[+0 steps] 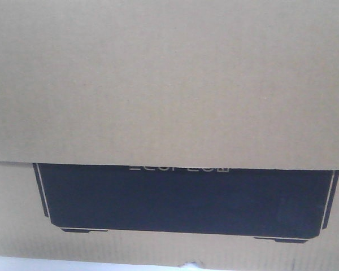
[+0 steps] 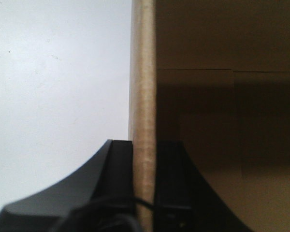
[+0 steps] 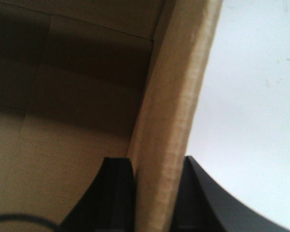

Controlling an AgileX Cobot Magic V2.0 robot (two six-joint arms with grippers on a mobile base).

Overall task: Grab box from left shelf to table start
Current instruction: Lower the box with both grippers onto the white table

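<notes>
The brown cardboard box point(image 1: 169, 84) fills the front view, its black printed panel point(image 1: 181, 197) low in the frame with pale lettering partly covered by a flap. My left gripper point(image 2: 144, 159) is shut on the box's left wall point(image 2: 142, 96), one finger outside and one inside. On the other side my right gripper point(image 3: 157, 179) is shut on the right wall point(image 3: 176, 96) the same way. The white table point(image 2: 53, 87) shows beside the box in both wrist views point(image 3: 256, 106). The left shelf is out of view.
A thin strip of white surface point(image 1: 56, 264) shows under the box's bottom edge in the front view. The box's dim inside point(image 2: 227, 121) fills the rest of the wrist views.
</notes>
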